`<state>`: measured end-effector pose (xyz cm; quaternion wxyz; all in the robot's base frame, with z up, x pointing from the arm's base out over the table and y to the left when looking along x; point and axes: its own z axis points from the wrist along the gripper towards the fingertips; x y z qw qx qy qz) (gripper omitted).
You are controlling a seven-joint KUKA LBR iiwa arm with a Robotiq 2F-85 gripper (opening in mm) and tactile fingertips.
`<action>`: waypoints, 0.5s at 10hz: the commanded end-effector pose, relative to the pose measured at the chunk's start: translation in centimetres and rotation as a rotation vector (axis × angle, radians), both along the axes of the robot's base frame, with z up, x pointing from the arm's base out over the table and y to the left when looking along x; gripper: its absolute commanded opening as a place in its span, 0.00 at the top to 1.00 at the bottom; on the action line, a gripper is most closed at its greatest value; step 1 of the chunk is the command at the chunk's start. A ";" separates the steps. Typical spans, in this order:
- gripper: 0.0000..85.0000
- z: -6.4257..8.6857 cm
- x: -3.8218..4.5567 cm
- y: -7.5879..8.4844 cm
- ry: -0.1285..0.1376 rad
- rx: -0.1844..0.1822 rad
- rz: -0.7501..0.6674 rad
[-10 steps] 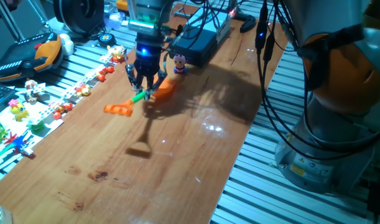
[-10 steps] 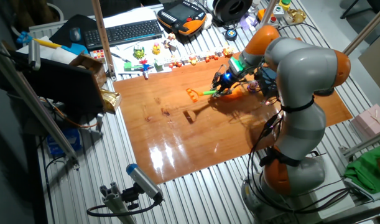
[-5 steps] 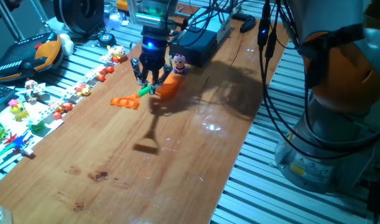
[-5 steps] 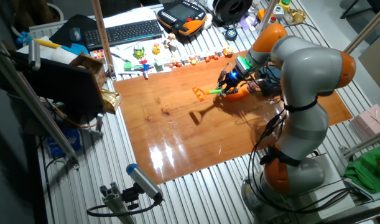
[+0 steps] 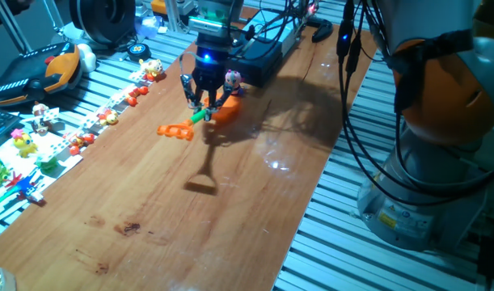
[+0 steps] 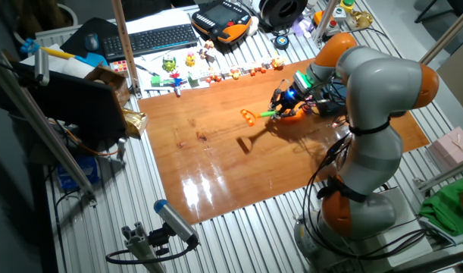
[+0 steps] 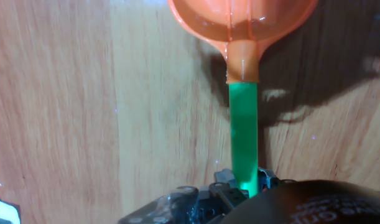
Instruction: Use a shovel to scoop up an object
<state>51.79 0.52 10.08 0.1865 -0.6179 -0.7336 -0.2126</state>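
Pincer (image 5: 200, 111) clamps the shovel (image 5: 202, 118) by its green shaft, blade pointing toward the figurine (image 5: 232, 80) near the counter's (image 5: 230, 210) far edge, apparently just beyond the blade.

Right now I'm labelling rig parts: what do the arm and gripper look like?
The arm has rounded grey-silver links with orange joint bands. Black cables hang alongside it. The gripper is small, dark and thin-fingered, under a mount glowing blue and green.
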 end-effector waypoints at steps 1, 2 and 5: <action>0.99 0.0 -0.13 -0.3 -0.003 -0.001 0.004; 0.99 -0.1 -0.35 -0.7 -0.005 -0.001 0.010; 0.99 -0.6 -1.02 -2.5 -0.011 0.015 0.039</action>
